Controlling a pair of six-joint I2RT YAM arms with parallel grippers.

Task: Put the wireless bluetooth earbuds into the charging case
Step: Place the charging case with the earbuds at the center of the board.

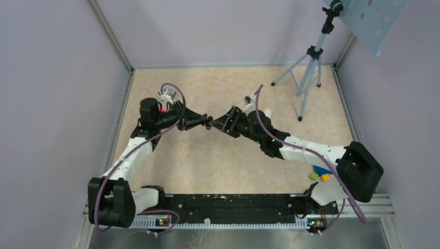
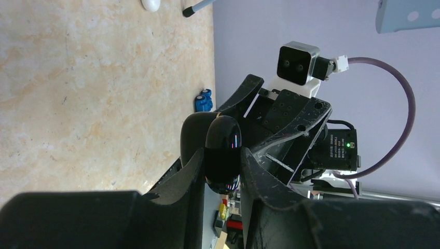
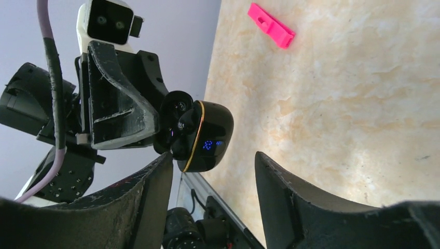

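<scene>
My left gripper (image 1: 206,123) is shut on the glossy black charging case (image 2: 223,150) and holds it in the air above the table. In the right wrist view the case (image 3: 205,137) is hinged open, with a gold rim and a blue lit display. My right gripper (image 1: 216,125) is open and empty. It faces the case tip to tip, and the case sits just beyond its fingertips (image 3: 163,161). No white earbuds show in any view; the inside of the case looks dark.
A white pill-shaped object (image 1: 267,112) lies behind the right arm and also shows in the left wrist view (image 2: 151,4). A pink clip (image 3: 271,25) lies on the table. A tripod (image 1: 311,67) stands at the back right. Coloured blocks (image 1: 320,174) lie by the right base. Walls enclose the table.
</scene>
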